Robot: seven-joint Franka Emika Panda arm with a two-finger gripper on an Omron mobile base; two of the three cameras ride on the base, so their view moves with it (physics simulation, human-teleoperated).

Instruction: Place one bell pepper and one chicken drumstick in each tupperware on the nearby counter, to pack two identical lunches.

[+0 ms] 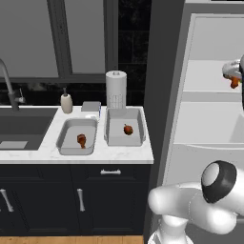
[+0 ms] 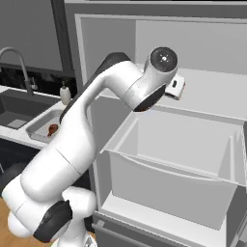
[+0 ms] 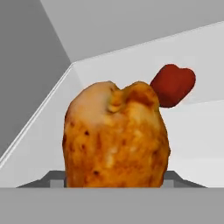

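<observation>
We cannot tell how far our jaws stand apart, since the finger tips are hidden in the hand view behind the bright orange chicken drumstick (image 3: 116,135), which fills the near field right at the jaws; whether they clamp it we cannot confirm. In the left base view that drumstick (image 1: 234,82) shows as an orange bit at the hand, up at a white fridge shelf (image 1: 209,76) near the right edge. Behind it in the hand view a red bell pepper (image 3: 173,85) rests on the shelf (image 3: 205,131), some way out from the back wall, up and to the right of the drumstick. The shelf walls close in on the left, while the right side lies open. Below the hand in the right base view an open fridge drawer (image 2: 178,169) juts forward. Well apart to the left, on the surface (image 1: 119,153), two tubs sit side by side: the left tupperware (image 1: 64,138) holds a darker reddish-brown drumstick (image 1: 82,140), the right tupperware (image 1: 112,136) holds a darker pepper (image 1: 127,129). A paper towel roll (image 1: 116,89) stands just behind the right tub, a soap bottle (image 1: 66,102) behind the left one, and the sink (image 1: 24,125) lies further left.
</observation>
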